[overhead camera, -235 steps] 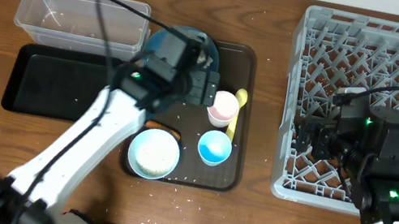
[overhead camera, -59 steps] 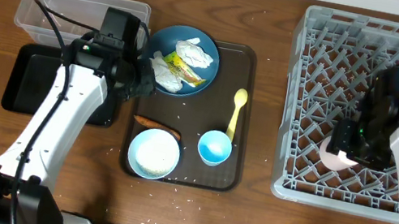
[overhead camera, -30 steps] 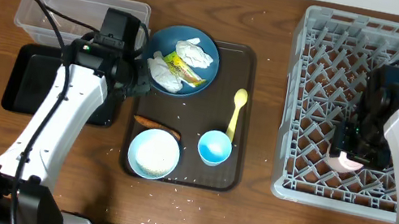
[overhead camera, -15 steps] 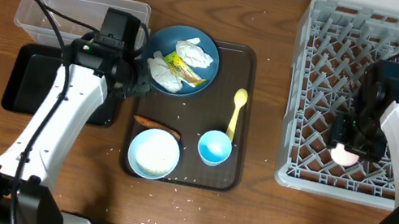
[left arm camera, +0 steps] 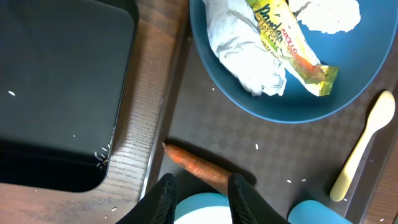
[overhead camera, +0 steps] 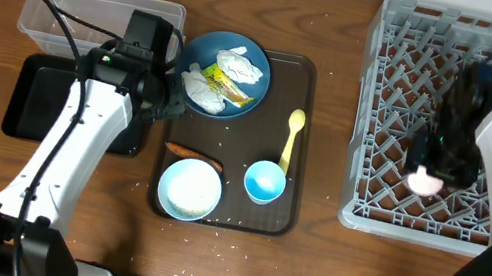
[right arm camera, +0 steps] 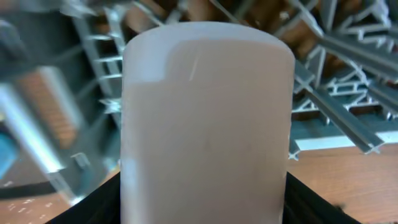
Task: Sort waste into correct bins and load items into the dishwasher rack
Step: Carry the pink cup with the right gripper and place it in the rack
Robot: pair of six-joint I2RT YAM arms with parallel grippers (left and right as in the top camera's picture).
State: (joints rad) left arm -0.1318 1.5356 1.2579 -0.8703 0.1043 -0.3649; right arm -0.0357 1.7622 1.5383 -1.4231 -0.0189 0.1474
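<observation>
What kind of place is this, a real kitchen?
Probably a robot test bench staged for kitchen clean-up, not a real kitchen: two robot arms at a wooden table, a grey dish rack, a tray of used dishes, and a pink cup in the right jaws.

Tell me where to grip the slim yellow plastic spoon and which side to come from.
Grip the slim yellow plastic spoon at mid-handle, coming straight down with the jaws across its narrow width. It lies flat on the dark-brown serving tray, and mid-handle is clear of the small light-blue cup.
</observation>
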